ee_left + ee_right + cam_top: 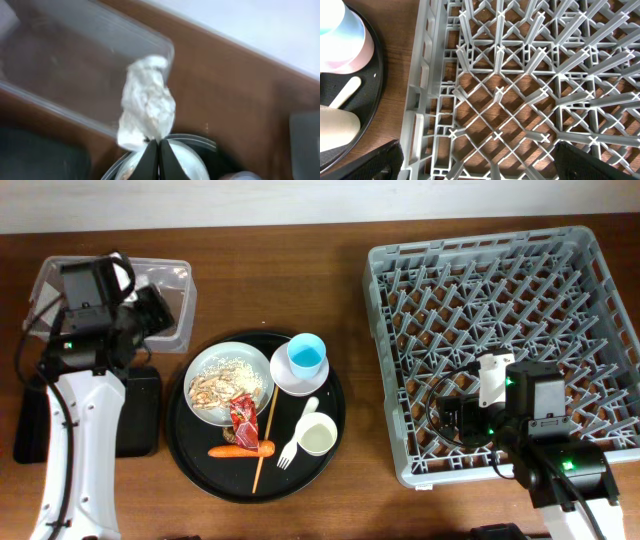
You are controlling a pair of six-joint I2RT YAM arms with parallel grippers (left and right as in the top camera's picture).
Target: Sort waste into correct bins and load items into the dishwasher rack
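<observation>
— Looking at the left jaws first, we find them pressed fully together with no gap between them. Their dark fingertips (151,156) meet on the lower edge of the white tissue wad (147,105).

— So we have hold of it?

— We do. The wad stands up out of the pinch, crumpled and a little blurred. Just beyond it, running off to the left of those jaws, lies the clear tub (55,70), whose near corner shows behind the top of the wad. We cannot tell whether the wad touches the tub wall.

— And our right jaws?

— They are spread as wide as they go and grip nothing. Only the dark fingers (370,162) show, one in each bottom corner of the wrist view. Between them and ahead of them is the grey dishwasher rack (520,100), with bare pegs under the gap.

— What sits beside them?

— To the left of those jaws, past the rack wall and a strip of table (397,50), we see the rim of the round black tray (374,75). On it are the light blue cup (337,35), the white fork (345,92) and the small white cup (335,132). From overhead, the white bowl (196,360) of rice (225,380), the red wrapper (243,420) and the carrot (240,449) lie on that tray, well apart from both sets of jaws.
</observation>
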